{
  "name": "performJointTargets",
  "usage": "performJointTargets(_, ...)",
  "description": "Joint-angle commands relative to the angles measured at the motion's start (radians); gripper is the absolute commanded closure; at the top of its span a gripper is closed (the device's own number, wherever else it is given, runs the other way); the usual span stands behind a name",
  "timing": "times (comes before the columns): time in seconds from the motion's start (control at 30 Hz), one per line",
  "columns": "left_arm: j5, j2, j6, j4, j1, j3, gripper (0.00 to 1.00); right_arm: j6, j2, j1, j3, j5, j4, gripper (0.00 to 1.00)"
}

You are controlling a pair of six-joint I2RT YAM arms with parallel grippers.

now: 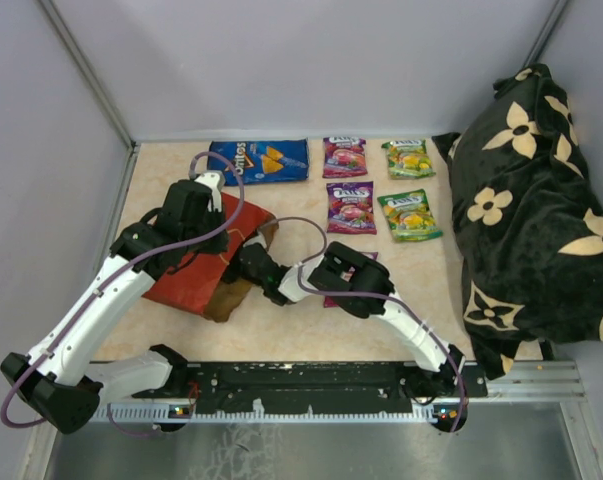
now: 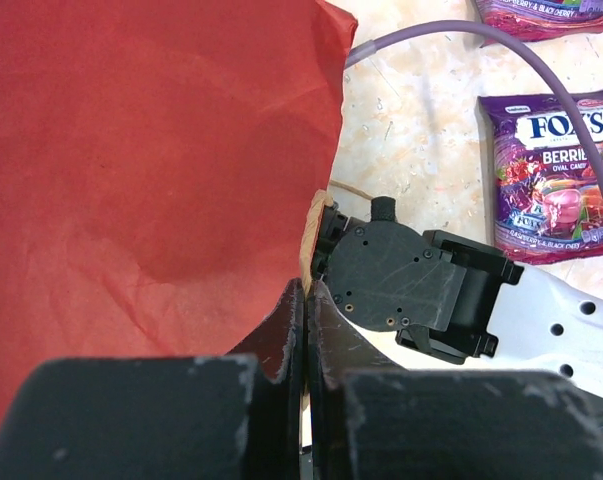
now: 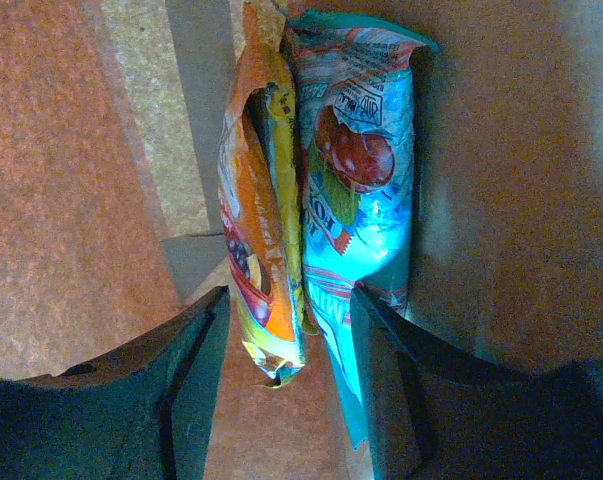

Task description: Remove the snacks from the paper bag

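The red paper bag [image 1: 186, 280] lies on its side at the left. My left gripper [image 2: 308, 290] is shut on the edge of its mouth, with red paper [image 2: 151, 170] filling the left half of that view. My right gripper [image 3: 289, 300] is inside the bag, whose brown inner wall [image 3: 521, 170] surrounds it. Its open fingers straddle an orange packet [image 3: 256, 200] and a teal packet [image 3: 366, 200] standing side by side, and the right finger [image 3: 381, 350] touches the teal one. In the top view the right gripper [image 1: 246, 268] reaches into the bag's mouth. A blue Doritos bag [image 1: 261, 160], two purple packets [image 1: 344, 157] [image 1: 350, 206] and two green packets [image 1: 408, 158] [image 1: 410, 215] lie on the table.
A black flower-patterned cloth [image 1: 526, 210] is piled along the right side. Another purple packet [image 1: 326, 297] lies partly under my right arm. A purple cable [image 2: 461, 35] arcs over the table near the bag. Grey walls close in the left, back and right.
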Motion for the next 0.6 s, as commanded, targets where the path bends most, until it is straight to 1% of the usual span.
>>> performJointTargets(0.0, 0.012, -0.017, -0.004, 0.01, 0.002, 0.012, 1.0, -0.028, 0.045, 0.022, 0.075, 0.029, -0.052, 0.49)
performJointTargets(0.13, 0.019, -0.027, -0.007, 0.011, 0.002, 0.01, 1.0, -0.037, 0.104, 0.029, 0.177, 0.037, -0.04, 0.53)
performJointTargets(0.27, 0.018, -0.033, -0.01, 0.005, 0.003, 0.008, 1.0, -0.051, 0.17, 0.035, 0.31, 0.03, -0.041, 0.55)
performJointTargets(0.33, 0.013, -0.037, -0.014, 0.001, 0.003, 0.009, 1.0, -0.07, 0.198, 0.038, 0.371, 0.029, -0.036, 0.57)
performJointTargets(0.37, 0.01, -0.04, -0.018, -0.002, 0.004, 0.011, 1.0, -0.08, 0.218, 0.038, 0.395, 0.031, -0.018, 0.62)
performJointTargets(0.5, -0.002, -0.052, -0.016, -0.01, 0.011, 0.015, 1.0, -0.091, 0.275, 0.037, 0.49, 0.028, 0.052, 0.97)
performJointTargets(0.53, -0.006, -0.054, -0.014, -0.015, 0.012, 0.017, 1.0, -0.092, 0.279, 0.035, 0.507, 0.019, 0.05, 1.0)
performJointTargets(0.57, -0.011, -0.055, -0.013, -0.019, 0.015, 0.018, 1.0, -0.096, 0.274, 0.034, 0.51, 0.012, 0.044, 1.0)
